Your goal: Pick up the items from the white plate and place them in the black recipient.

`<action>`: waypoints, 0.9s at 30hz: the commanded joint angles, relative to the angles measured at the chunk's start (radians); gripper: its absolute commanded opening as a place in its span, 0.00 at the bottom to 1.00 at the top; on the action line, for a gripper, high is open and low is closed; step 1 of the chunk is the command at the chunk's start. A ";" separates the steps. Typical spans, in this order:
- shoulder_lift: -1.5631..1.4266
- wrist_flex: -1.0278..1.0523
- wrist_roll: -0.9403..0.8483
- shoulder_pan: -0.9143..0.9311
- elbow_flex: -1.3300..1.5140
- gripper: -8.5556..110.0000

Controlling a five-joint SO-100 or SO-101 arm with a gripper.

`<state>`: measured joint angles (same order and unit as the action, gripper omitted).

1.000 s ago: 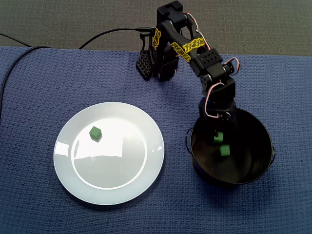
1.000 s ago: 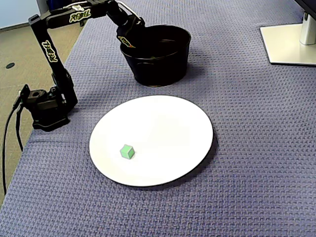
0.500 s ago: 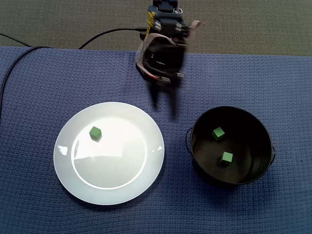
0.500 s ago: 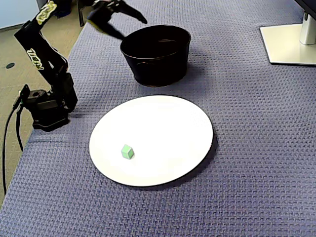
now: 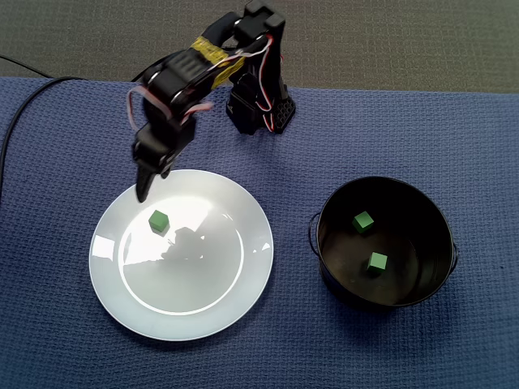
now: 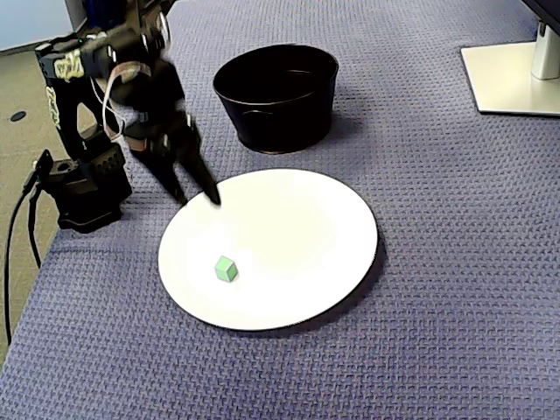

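a dark blue woven cloth (image 5: 65, 130) covers the table, and on it lie a white plate (image 5: 203, 279) and, well apart to the right in this fixed view, a black round container (image 5: 340, 285) with two green cubes (image 5: 363, 220) (image 5: 376, 261) on its bottom. one more green cube (image 5: 159, 220) sits on the plate, in the part nearer to the arm base (image 6: 83, 197). the claw (image 6: 198, 199) points down above the plate's rim on the arm's side with its two fingers spread apart and nothing between them, near the cube but not touching it.
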<state>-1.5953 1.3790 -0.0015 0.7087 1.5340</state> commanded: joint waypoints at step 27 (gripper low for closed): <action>0.362 -0.233 -0.012 -0.044 -0.032 0.20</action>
<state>-1.2241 1.1597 -0.0107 0.6842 1.5002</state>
